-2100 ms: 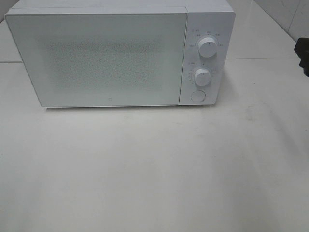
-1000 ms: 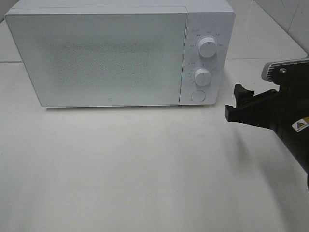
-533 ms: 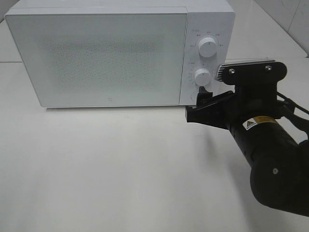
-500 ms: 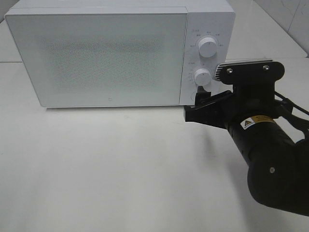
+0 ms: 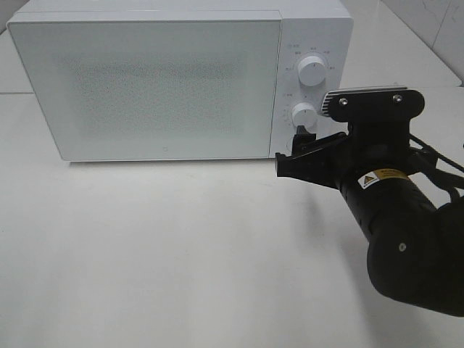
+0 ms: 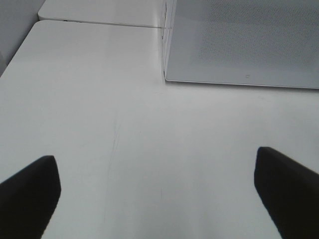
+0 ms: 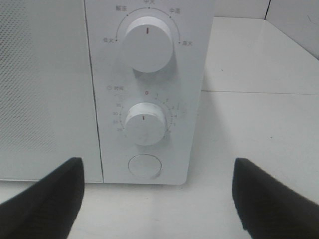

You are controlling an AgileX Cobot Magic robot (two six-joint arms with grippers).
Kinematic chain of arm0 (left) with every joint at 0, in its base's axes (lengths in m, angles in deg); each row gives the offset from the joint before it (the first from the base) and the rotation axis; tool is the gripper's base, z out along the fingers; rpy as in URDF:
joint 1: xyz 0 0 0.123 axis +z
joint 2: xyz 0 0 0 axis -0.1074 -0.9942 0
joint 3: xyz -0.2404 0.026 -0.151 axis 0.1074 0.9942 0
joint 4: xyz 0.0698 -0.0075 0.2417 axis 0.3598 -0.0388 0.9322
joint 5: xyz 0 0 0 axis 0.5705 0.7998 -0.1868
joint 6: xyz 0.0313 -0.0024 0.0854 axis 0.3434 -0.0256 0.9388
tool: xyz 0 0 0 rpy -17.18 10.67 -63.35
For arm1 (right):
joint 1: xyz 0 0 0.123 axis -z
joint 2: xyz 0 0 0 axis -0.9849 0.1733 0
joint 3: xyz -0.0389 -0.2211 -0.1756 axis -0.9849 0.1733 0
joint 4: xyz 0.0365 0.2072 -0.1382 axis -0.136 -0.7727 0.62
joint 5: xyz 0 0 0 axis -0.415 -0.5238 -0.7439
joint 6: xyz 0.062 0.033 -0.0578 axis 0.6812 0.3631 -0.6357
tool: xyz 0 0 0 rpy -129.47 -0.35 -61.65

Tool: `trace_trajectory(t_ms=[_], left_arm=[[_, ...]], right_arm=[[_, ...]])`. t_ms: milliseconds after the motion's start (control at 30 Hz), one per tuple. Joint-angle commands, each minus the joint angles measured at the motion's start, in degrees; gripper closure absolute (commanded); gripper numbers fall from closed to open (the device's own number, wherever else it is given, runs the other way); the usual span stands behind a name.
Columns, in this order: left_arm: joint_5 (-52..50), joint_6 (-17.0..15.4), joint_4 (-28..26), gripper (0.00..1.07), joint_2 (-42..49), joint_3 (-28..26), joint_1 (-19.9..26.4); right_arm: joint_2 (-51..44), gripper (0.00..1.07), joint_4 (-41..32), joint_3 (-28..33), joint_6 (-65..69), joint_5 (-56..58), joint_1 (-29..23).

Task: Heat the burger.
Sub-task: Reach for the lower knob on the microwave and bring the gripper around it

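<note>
White table (image 5: 181,254), right hand (image 7: 157,196) wide open

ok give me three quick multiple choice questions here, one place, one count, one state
1. Where is the right hand by the microwave? A) on top of it B) at its far left side C) in front of its control panel
2. How many round knobs on that panel? A) one B) two C) four
3. The door is: A) shut B) wide open C) removed
Answers: 1 C, it faces the knobs; 2 B, one above the other; 3 A, flush with the front.
</note>
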Motion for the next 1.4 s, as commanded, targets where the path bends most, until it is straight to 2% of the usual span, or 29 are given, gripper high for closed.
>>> trace_trajectory(t_ms=[33, 100, 333, 467, 800, 1400], left_arm=[[-0.6, -0.2, -0.3, 0.06, 1.5, 0.0, 0.2], [-0.6, -0.2, -0.3, 0.06, 1.5, 0.0, 0.2], [-0.6, -0.2, -0.3, 0.06, 1.5, 0.0, 0.2], [-0.6, -0.2, -0.3, 0.06, 1.5, 0.0, 0.2], [-0.6, -0.2, -0.3, 0.06, 1.5, 0.0, 0.2], [-0.6, -0.2, -0.2, 0.06, 1.5, 0.0, 0.2]], right_arm=[[0.1, 0.32, 1.0, -0.4, 1.2, -5.0, 1.5], [0.1, 0.32, 3.3, -0.7, 2.5, -4.8, 3.9], [1.0, 0.32, 6.2, -2.1, 2.6, -4.5, 5.5], [5.4, 0.32, 8.9, -4.8, 2.6, -4.6, 7.1], [11.9, 0.32, 9.0, -10.9, 2.8, -5.2, 7.4], [18.7, 0.32, 14.0, -19.8, 5.2, -1.5, 13.1]])
